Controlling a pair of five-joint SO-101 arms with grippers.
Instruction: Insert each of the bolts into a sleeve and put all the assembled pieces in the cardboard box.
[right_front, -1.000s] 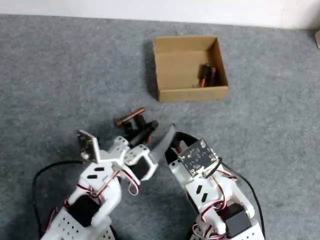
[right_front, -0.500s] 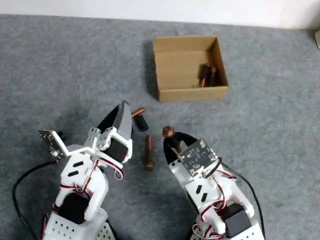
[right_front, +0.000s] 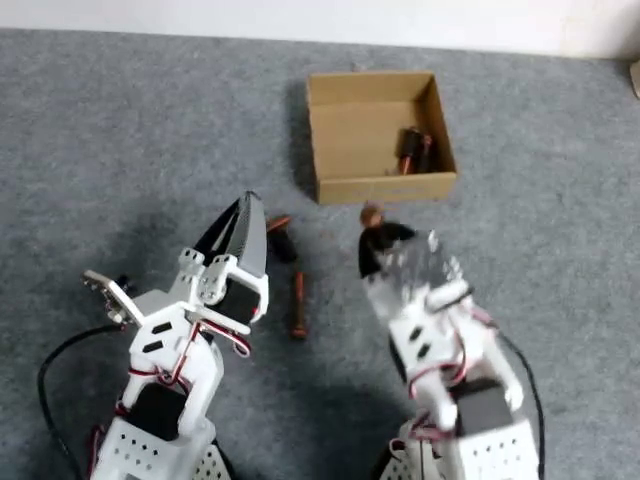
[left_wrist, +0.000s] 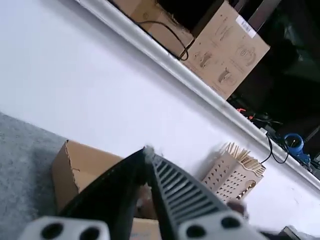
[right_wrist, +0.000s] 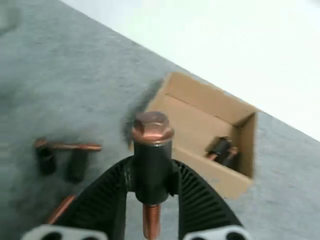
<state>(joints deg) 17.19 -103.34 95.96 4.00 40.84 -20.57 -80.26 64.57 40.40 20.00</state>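
Fingers of the right gripper (right_wrist: 151, 172) clamped on a dark sleeve (right_wrist: 151, 167), held upright. A copper bolt (right_wrist: 152, 129) runs through it: hex head above the fingers, shank end poking out below. From the high view this gripper (right_front: 380, 245) sits just short of the front wall of the cardboard box (right_front: 385, 187).

Two assembled pieces (right_front: 415, 150) lie side by side in the box, against the wall farthest from the left gripper.

Left gripper (right_front: 247, 205): fingers pressed together (left_wrist: 148, 150), nothing between them, tips raised and pointing toward the box.

On the grey bench (right_front: 550, 250) between the two grippers lies a loose bolt (right_front: 298, 305). Just beside the left fingertips, a spare sleeve (right_front: 283, 245) and a second bolt (right_front: 278, 222), partly hidden by the fingers.
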